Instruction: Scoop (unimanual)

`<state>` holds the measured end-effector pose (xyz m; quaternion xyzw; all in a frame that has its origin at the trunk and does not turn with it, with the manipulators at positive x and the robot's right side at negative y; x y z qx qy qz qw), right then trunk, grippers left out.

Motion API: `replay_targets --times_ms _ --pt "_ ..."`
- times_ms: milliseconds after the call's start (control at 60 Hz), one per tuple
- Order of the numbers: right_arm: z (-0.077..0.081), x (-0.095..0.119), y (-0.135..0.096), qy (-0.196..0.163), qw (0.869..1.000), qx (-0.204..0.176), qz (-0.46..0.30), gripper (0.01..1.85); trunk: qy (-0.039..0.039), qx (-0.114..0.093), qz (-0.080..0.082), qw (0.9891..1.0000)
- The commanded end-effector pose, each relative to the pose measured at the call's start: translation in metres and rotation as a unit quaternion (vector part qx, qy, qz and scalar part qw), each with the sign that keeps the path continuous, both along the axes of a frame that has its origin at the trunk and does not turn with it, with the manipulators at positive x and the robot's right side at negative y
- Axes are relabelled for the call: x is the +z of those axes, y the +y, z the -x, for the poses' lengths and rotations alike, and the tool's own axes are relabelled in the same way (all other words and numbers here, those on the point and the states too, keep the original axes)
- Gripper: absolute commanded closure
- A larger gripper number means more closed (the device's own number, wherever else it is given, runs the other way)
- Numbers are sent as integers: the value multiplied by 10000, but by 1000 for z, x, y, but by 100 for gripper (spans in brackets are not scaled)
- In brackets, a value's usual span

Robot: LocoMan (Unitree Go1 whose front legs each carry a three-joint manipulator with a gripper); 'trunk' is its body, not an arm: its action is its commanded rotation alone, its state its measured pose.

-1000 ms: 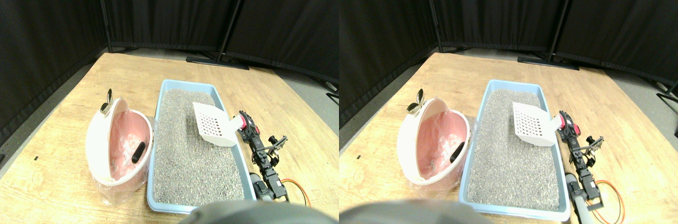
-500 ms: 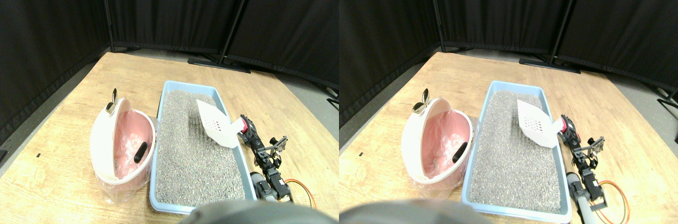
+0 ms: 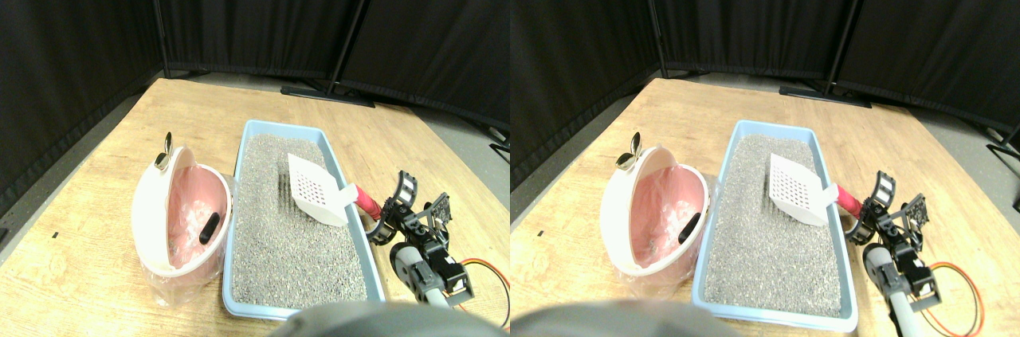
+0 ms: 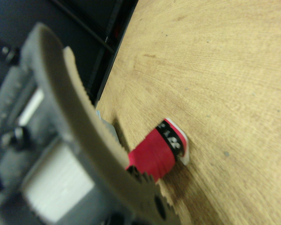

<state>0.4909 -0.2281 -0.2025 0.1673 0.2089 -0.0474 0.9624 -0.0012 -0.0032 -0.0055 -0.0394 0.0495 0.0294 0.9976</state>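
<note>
Stereo pair view: scoop (image 3: 316, 191) lies on the litter (image 3: 283, 233); a dark lump (image 3: 209, 228) already in the bin (image 3: 171, 217).
Right gripper (image 3: 414, 205) spread open beside the red handle (image 3: 369, 202), apparently gripping nothing.

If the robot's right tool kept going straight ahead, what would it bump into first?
Probably the scoop's red handle, which lies just ahead of the right tool, with the white scoop and the litter tray behind it. Depth is hard to judge here.
</note>
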Motion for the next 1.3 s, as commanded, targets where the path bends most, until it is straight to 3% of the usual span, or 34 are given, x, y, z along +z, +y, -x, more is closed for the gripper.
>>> replay_targets --times_ms 17,217,250,283,333,350,367,383,417,433,450,583,783,933,1300 --pt "1 19 4 -571 9981 223 3 35 4 -55 29 10000" --pt "20 37 0 -997 9948 203 46 75 6 -182 -19 9998" --pt "25 40 -1 -1229 9919 307 7 94 7 -214 -28 9998" --pt "26 40 -1 -1270 9914 322 10 99 4 -245 -34 9997" --pt "32 44 -3 -1493 9879 414 50 129 -4 -268 -38 9996" --pt "32 44 -3 -1493 9879 414 50 129 -7 -289 -48 9996" --pt "35 46 -3 -1470 9882 402 117 138 -7 -289 -48 9996" --pt "37 47 -3 -1701 9836 538 254 157 -6 -309 -53 9995" --pt "39 48 -3 -1717 9832 544 283 161 -10 -329 -56 9994" --pt "42 49 -3 -1794 9811 613 382 177 -11 -348 -61 9994" --pt "44 50 -4 -1789 9808 660 419 181 -11 -348 -61 9994" --pt "52 53 -5 -2086 9714 906 680 181 -16 -400 -66 9992" --pt "70 53 -5 -2076 9628 1004 1406 181 -13 -465 -101 9989" --pt "80 49 -5 -2211 9567 1180 1484 181 -5 -495 -125 9987" --pt "89 44 5 -2067 9639 1043 1316 181 12 -588 -96 9982"
